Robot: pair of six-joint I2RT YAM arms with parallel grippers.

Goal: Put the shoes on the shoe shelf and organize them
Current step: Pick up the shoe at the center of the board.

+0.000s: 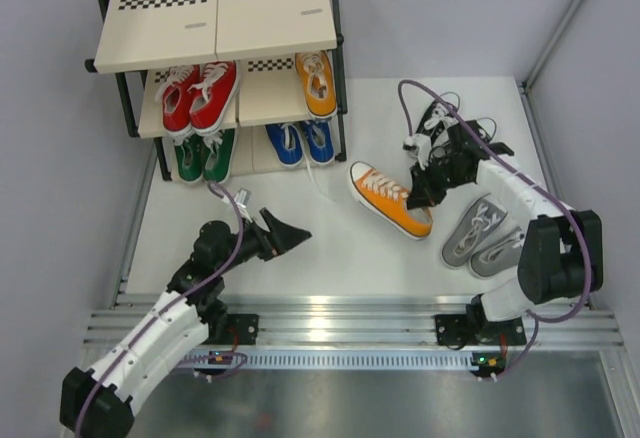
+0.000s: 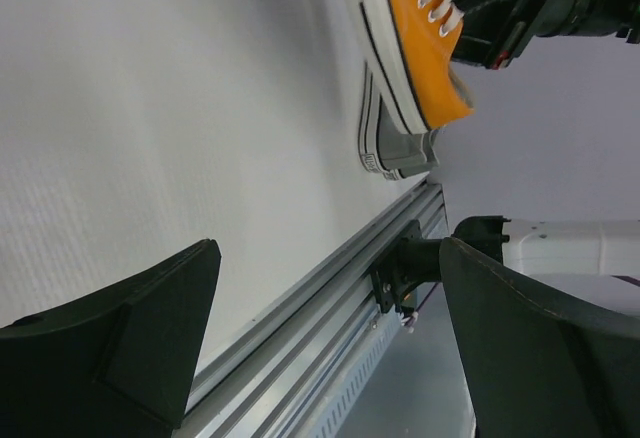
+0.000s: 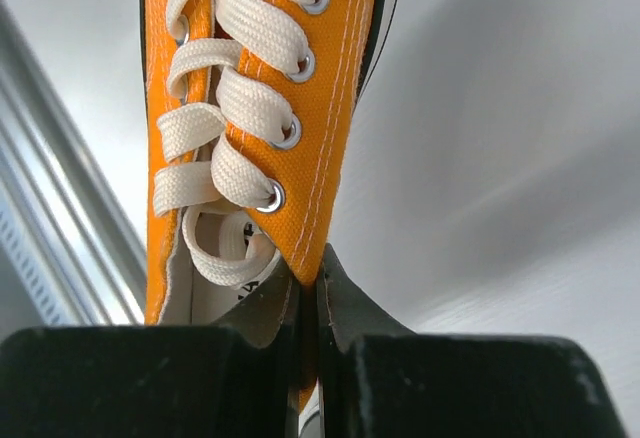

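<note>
One orange shoe [image 1: 388,198] is held up over the table right of the shoe shelf [image 1: 215,20]. My right gripper [image 1: 421,194] is shut on the canvas side wall at its heel opening. In the right wrist view the orange shoe [image 3: 255,98] runs up from the right gripper [image 3: 316,276], a fold of canvas pinched between the jaws. The other orange shoe [image 1: 317,82] stands on the middle tier beside the red pair [image 1: 198,95]. Green [image 1: 205,155] and blue [image 1: 300,142] pairs sit on the bottom tier. My left gripper [image 1: 287,232] hangs open and empty over the table.
A grey pair [image 1: 483,236] lies near the right arm's base and a black pair [image 1: 452,121] lies behind that arm, partly hidden. The left wrist view shows the left gripper [image 2: 328,258], the orange shoe [image 2: 420,48], a grey shoe [image 2: 396,150] and the table's rail [image 2: 330,338].
</note>
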